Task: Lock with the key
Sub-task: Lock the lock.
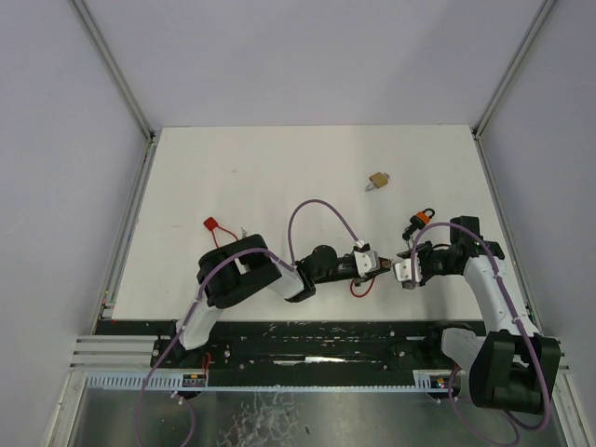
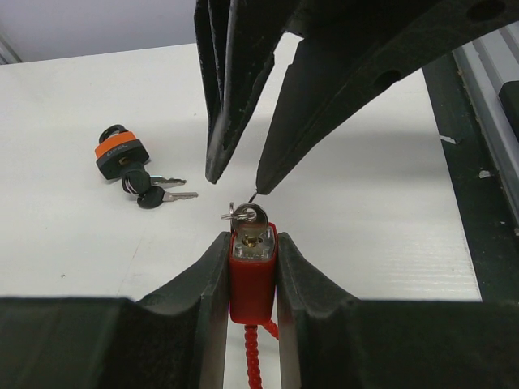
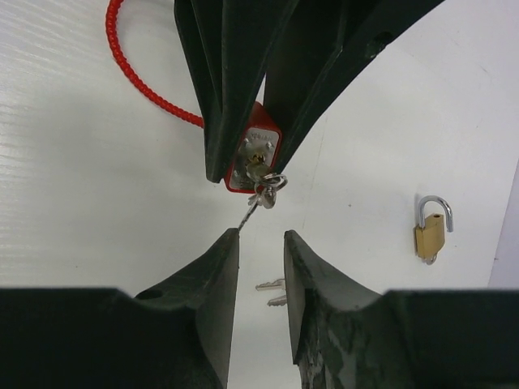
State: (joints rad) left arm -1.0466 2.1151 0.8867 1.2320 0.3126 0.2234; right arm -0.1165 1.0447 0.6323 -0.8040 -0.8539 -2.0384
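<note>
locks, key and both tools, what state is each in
red padlock, held by left tool, key in its keyhole
key, inserted, not gripped
left tool, shut on red padlock
right tool, open, just off the key
orange padlock, loose on table, keys beside it
brass padlock, loose on table, shackle unclear

The red padlock [image 3: 253, 158] sits clamped between the left gripper [image 3: 250, 166] fingers, with a key [image 3: 259, 174] in its keyhole. Just to the right of it, the right gripper [image 3: 261, 239] fingers stand parted, holding nothing. A brass padlock [image 3: 430, 235] lies well beyond it.
</note>
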